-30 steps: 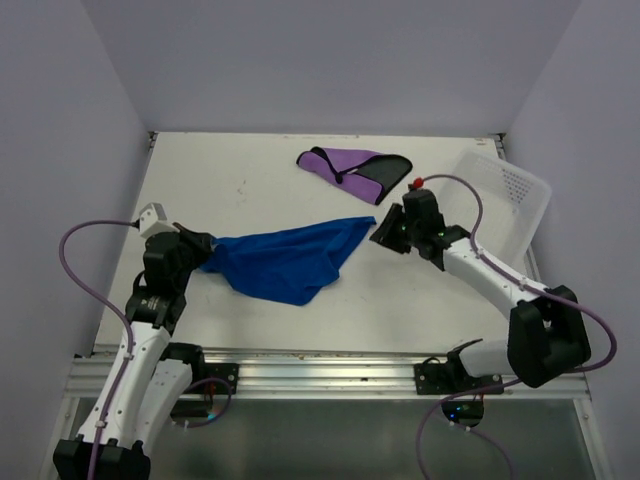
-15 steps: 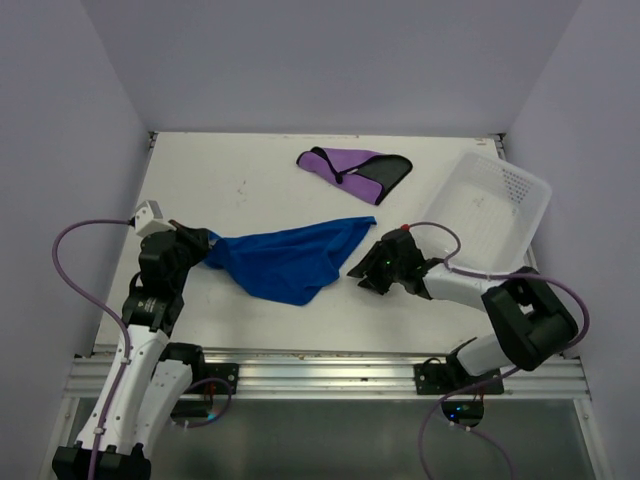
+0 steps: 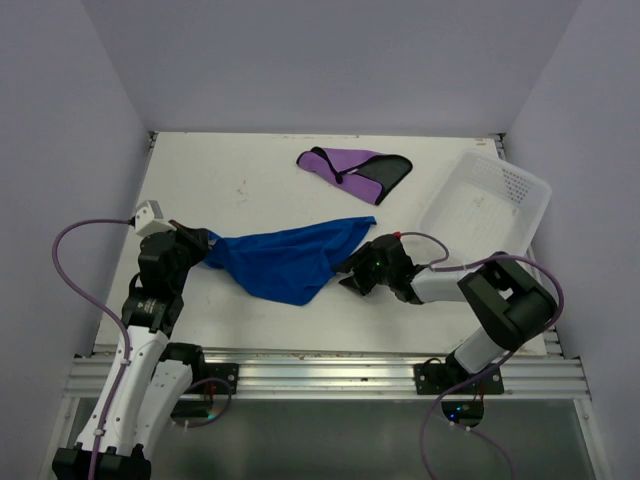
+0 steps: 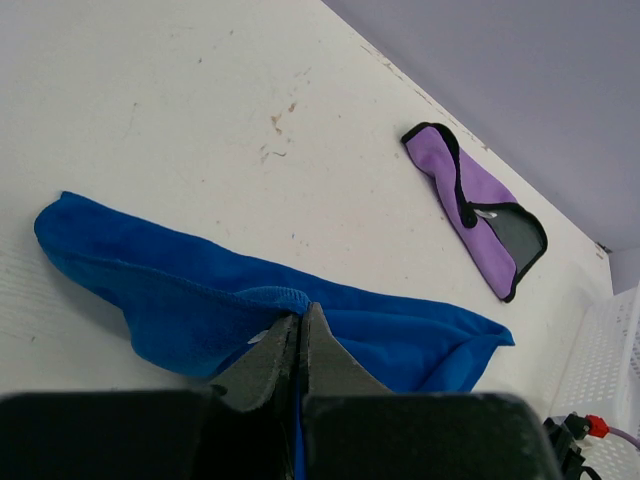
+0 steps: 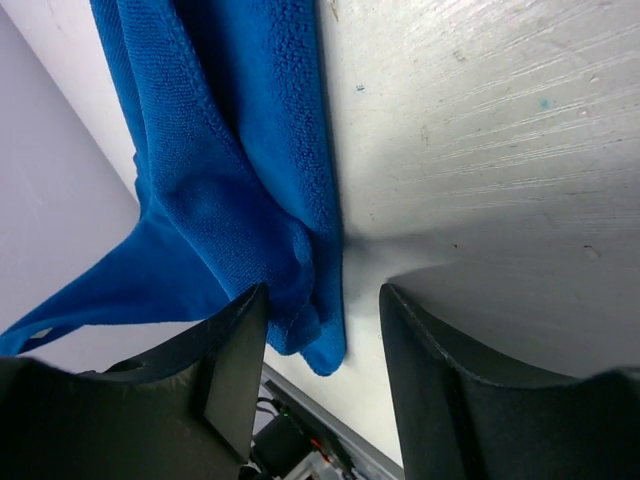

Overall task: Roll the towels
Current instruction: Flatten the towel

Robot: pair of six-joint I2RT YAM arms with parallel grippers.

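- Pinching the left corner of the blue towel (image 3: 285, 262), the left gripper (image 3: 203, 250) has its jaws pressed together. The left wrist view shows a thin sliver of blue caught between them.
- The blue towel is a soft, bright royal blue cloth lying on the table (image 3: 250, 195) between the two arms. It is a rumpled, roughly triangular spread, drawn to a point at the left gripper and to a second point toward the right.
- In the right wrist view the cloth shows a fine looped pile and a stitched edge, with folds overlapping near the corner.
- The right gripper (image 3: 350, 275) sits low over the table at the towel's right end, jaws apart. In its own view the two dark fingers stand either side of a corner of blue cloth — one finger close against the fabric, the other with bare table between it and the towel.
- The purple towel (image 3: 345, 168) is smaller and lies flat at the far middle of the table, well apart from the blue one. It is folded into a long leaf shape, lilac with a black section at its right end and dark trim along the edges.
- The basket (image 3: 490, 205) is white hard plastic, rectangular with rounded corners and perforated walls. It sits tilted at the table's far right edge.
- The table is white and matte, scuffed with small dark marks — up close the surface shows a faint streaked grain.
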